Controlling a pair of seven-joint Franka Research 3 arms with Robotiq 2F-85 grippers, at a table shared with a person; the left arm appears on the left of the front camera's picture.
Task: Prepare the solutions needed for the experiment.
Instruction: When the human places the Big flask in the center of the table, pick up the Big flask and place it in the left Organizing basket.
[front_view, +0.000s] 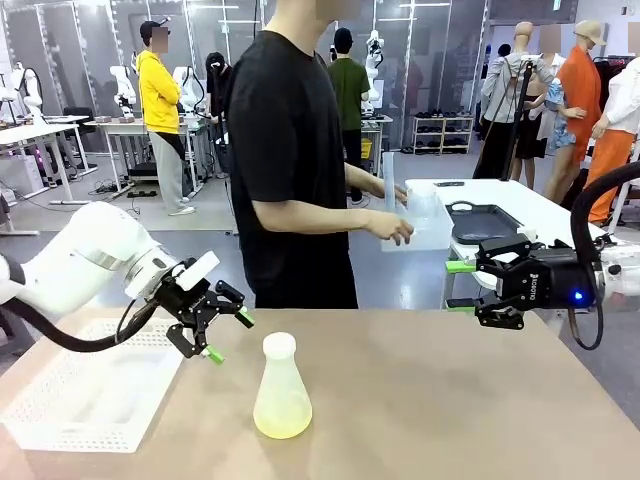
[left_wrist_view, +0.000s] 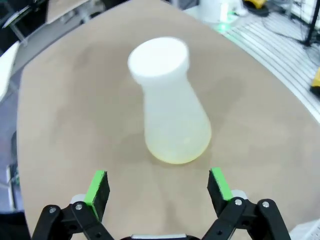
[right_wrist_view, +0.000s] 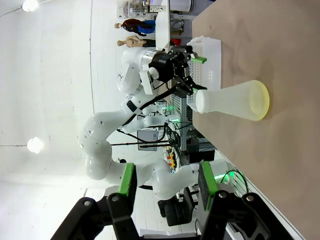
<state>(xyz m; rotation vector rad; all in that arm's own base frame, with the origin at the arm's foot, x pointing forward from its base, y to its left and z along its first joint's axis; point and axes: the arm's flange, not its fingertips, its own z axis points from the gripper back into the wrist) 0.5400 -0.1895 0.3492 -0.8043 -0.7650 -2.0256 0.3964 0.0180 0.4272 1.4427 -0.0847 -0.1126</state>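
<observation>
A frosted conical flask (front_view: 281, 388) stands upright on the brown table, with a little of the pale yellow solutions (front_view: 282, 424) at its bottom. My left gripper (front_view: 229, 336) hovers open just left of the flask's neck. In the left wrist view the flask (left_wrist_view: 170, 110) stands ahead of the open left gripper (left_wrist_view: 159, 187), between the lines of its green pads and apart from them. My right gripper (front_view: 458, 286) hangs open above the table's right side, holding nothing. The right wrist view has the flask (right_wrist_view: 230, 100) lying sideways in the picture, far beyond the open right gripper (right_wrist_view: 165, 182).
A white perforated tray (front_view: 70, 410) sits at the table's front left, under my left arm. Across the table a person in a black shirt holds a clear container (front_view: 425, 215) and a tall cylinder (front_view: 388, 180) at a white side table (front_view: 520, 200).
</observation>
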